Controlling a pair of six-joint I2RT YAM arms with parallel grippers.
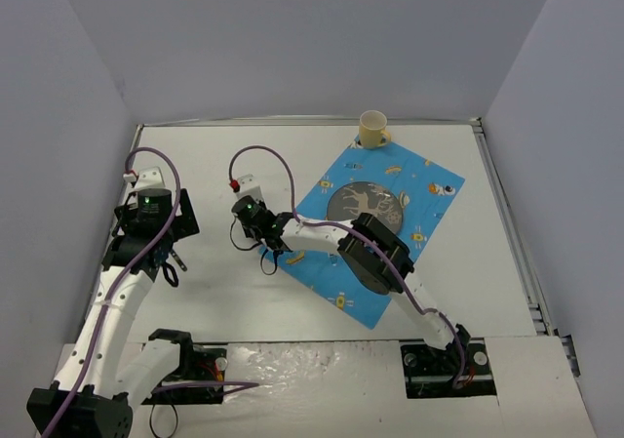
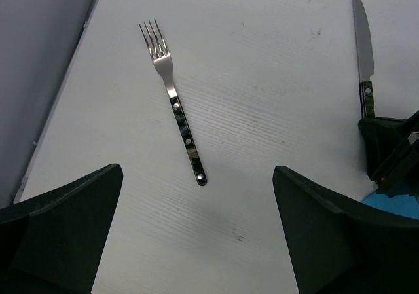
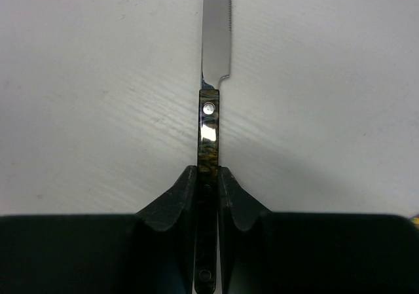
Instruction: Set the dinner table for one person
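Landmark: blue cartoon-printed cloth (image 1: 429, 189), laid askew on the large flat matte white rectangular desk (image 1: 487, 262) with a thin metal rim.
On the cloth: a dark round plate (image 1: 364, 204) with a pale branching pattern is seated near the middle; a pale yellow mug (image 1: 373, 129) is stood at the far corner.
Knife: steel table knife (image 3: 209, 130) with a serrated blade and a dark riveted handle, placed on bare desk just off the cloth's left edge and appearing to lie flat.
Fork: four-tined steel fork (image 2: 173, 104) with a matching dark riveted handle, placed on bare desk farther left of the cloth than the knife and well apart from it.
Right jaws: brought together on the rear of the knife handle, one face pressed to each narrow edge. The right arm (image 1: 375, 253) is stretched across the cloth to reach it.
Left jaws: spread to their widest, nothing held, hung above the desk left of the cloth on the left arm (image 1: 146, 228).
Key relation: the knife's long axis runs straight out from the right jaws, blade pointing away from the wrist, so it is judged ready to be carried rightward toward the plate.
Fork bearing: ahead of the left jaws and between their lines, tines away, handle end nearest, axis slightly slanted. The left arm is much the nearer.
Step judged: knife grasp; neither piece of cutlery is yet laid on the cloth.
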